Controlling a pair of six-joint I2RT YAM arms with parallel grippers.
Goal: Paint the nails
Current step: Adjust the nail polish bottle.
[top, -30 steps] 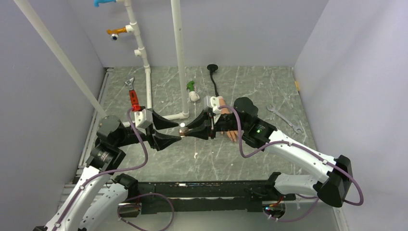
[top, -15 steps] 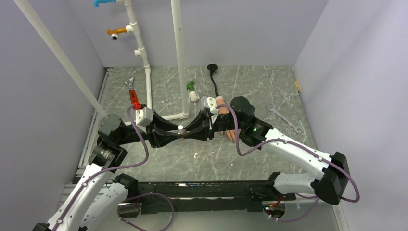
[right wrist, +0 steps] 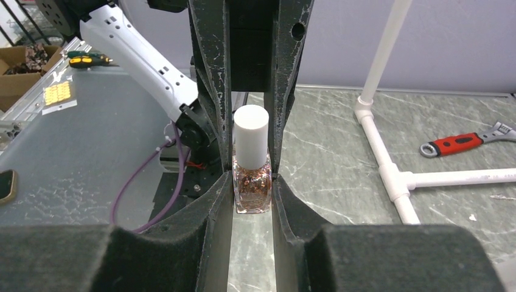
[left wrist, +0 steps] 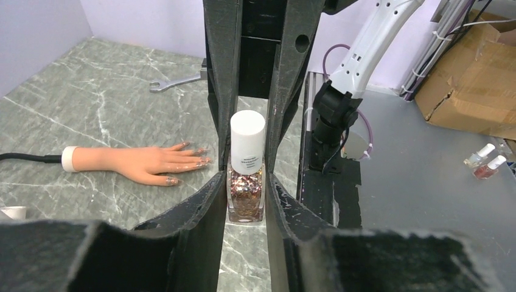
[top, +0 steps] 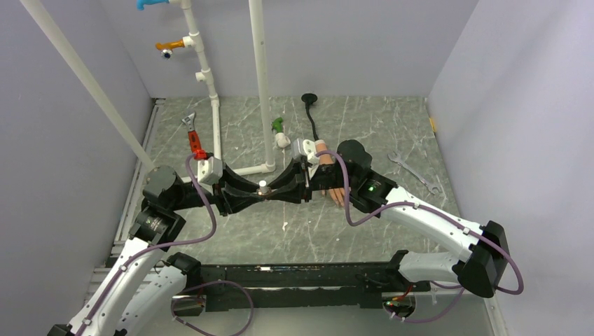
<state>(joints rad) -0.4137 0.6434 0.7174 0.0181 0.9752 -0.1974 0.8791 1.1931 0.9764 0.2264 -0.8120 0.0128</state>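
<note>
Both my grippers meet nose to nose at table centre; left gripper [left wrist: 246, 180] clamped on the small clear glass polish bottle with glitter flecks and a white cap [left wrist: 247, 170], fingers pressing both glass sides; right gripper [right wrist: 252, 180] clamped on the same bottle from the opposite side; bottle upright, cap on. The peach rubber mannequin hand [left wrist: 137, 163] lies flat on the grey marbled table [left wrist: 91, 103], at 9 o'clock of the bottle in the left wrist view, fingertips towards it, near but apart. The small oval nails [left wrist: 205, 160] face up, untouched by either gripper. Silver spanner [left wrist: 176, 82] at 11 o'clock; red-handled adjustable wrench [right wrist: 462, 143] at 3 o'clock in the right wrist view, beside the white plastic pipe frame [right wrist: 389, 176].
</note>
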